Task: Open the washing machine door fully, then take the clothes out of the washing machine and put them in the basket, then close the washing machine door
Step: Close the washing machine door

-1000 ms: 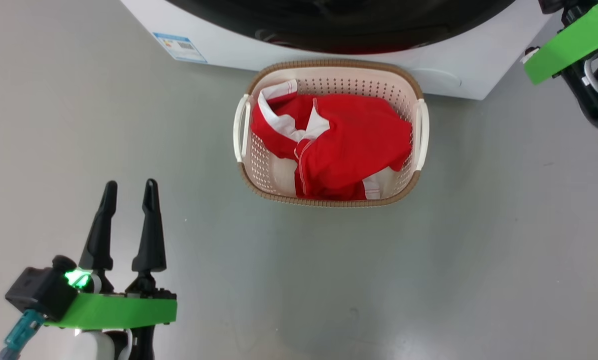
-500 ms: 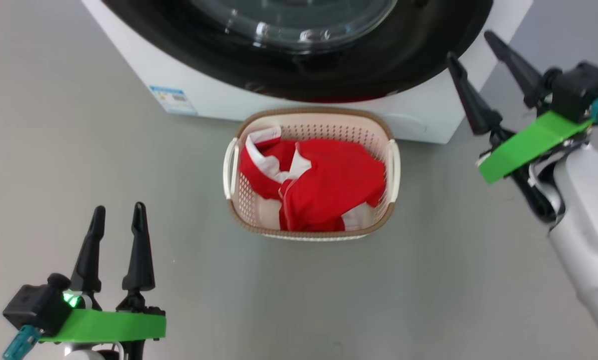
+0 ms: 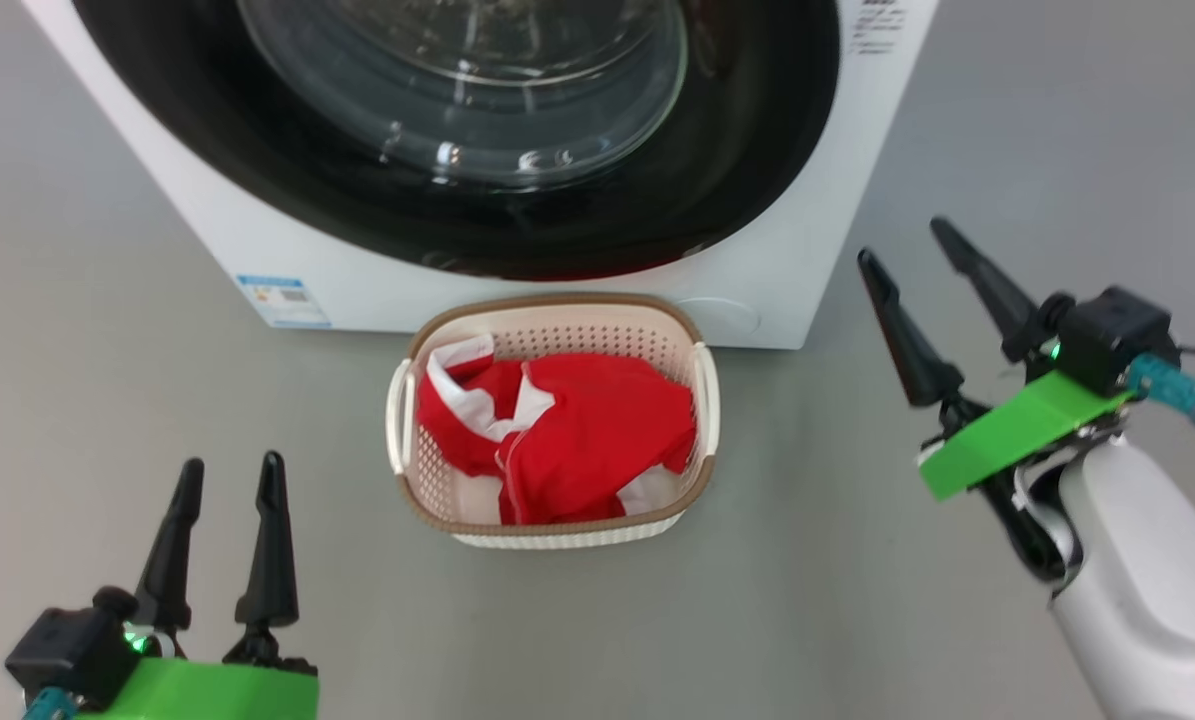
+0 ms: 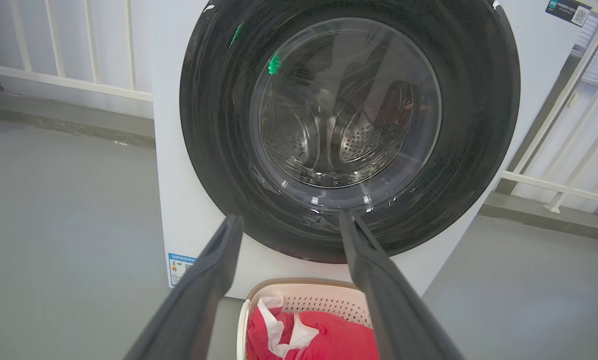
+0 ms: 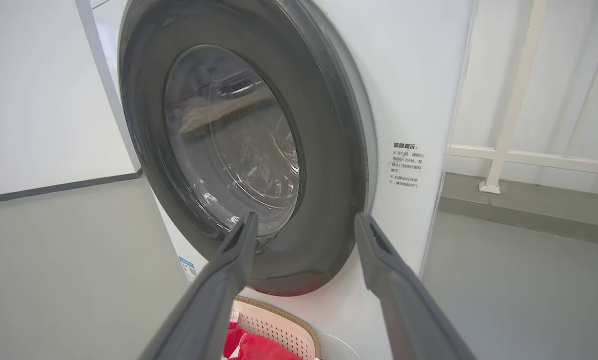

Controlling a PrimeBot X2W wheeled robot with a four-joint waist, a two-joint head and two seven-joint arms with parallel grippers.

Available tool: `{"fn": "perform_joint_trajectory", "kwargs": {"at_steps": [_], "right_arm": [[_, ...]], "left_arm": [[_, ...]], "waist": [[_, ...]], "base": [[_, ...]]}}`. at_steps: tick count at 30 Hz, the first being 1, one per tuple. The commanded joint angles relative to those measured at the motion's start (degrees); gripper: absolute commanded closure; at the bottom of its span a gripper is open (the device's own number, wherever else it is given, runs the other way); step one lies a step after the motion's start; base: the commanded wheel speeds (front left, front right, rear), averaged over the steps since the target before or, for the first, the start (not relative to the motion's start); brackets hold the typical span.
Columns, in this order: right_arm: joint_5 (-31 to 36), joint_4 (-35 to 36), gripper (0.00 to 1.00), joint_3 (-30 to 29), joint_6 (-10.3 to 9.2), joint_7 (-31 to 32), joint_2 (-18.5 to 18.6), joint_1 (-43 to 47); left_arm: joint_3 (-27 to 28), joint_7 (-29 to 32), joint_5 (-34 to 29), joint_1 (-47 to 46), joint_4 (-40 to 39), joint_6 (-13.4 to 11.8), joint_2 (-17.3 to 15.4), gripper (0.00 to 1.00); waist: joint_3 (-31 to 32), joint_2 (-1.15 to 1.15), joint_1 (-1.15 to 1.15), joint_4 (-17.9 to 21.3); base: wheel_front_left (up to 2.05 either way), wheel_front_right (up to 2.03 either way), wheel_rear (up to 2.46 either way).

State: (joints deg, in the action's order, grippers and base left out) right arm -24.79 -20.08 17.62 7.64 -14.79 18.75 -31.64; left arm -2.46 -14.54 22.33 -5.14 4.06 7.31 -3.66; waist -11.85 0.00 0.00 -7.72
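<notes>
Apparently the task is all but done: the red clothes [image 3: 567,440] lie in the basket [image 3: 557,300] on the floor just before the washing machine [image 3: 857,150], and its door [image 3: 457,90] looks shut flush. The left gripper [image 3: 229,468] and right gripper [image 3: 900,240] hover clear of everything, jaws spread wide, holding nothing.

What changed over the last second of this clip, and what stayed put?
The right gripper has drawn back from the right side of the washing machine toward the robot, fingers apart and holding nothing. The head camera tipped up, so the whole picture shifted; that is no move of the things. Unchanged: the left gripper open, the clothes in the basket, the washing machine door shut.
</notes>
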Motion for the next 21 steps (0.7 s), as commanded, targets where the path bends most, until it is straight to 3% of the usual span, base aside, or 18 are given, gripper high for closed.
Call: {"fn": "perform_joint_trajectory", "kwargs": {"at_steps": [1,21], "right_arm": [[0.27,1.98,0.00,0.34,-0.15,-0.21,-0.70,2.27],[0.62,6.55,0.00,-4.31,-0.15,-0.21,-3.80,14.45]], "left_arm": [[1.64,-0.46,-0.51,0.50,-0.97,0.17,-1.70,0.00],[2.07,0.36,1.03,5.08,-1.32,-0.43,-4.54,0.00]], "waist": [[2.12,0.00,0.00,2.12],[8.72,0.00,0.00,8.04]], "base": [[0.00,0.00,0.00],[0.00,0.00,0.00]]}}
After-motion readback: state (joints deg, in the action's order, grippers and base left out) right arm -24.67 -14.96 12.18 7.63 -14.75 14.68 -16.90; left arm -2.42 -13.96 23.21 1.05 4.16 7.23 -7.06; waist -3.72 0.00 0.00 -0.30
